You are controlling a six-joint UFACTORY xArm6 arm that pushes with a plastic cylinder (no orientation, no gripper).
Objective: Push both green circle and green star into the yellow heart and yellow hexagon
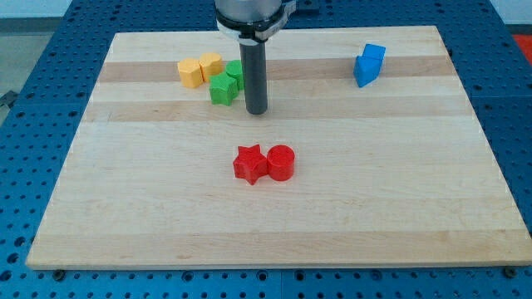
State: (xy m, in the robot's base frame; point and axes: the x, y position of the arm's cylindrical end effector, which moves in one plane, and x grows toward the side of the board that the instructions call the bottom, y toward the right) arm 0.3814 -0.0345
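Note:
Two yellow blocks sit touching at the view's upper left: one, seemingly the hexagon [190,72], on the left and the other, seemingly the heart [211,64], on the right. A green star [222,89] lies just below and right of them, about touching the yellow heart. A second green block, the circle [235,73], sits behind the star, partly hidden by the rod. My tip [256,111] rests on the board just right of the green star, close to it.
A red star [248,164] and a red cylinder [281,163] touch at the board's middle. Two blue blocks [368,65] sit together at the upper right. The wooden board [274,224] lies on a blue perforated table.

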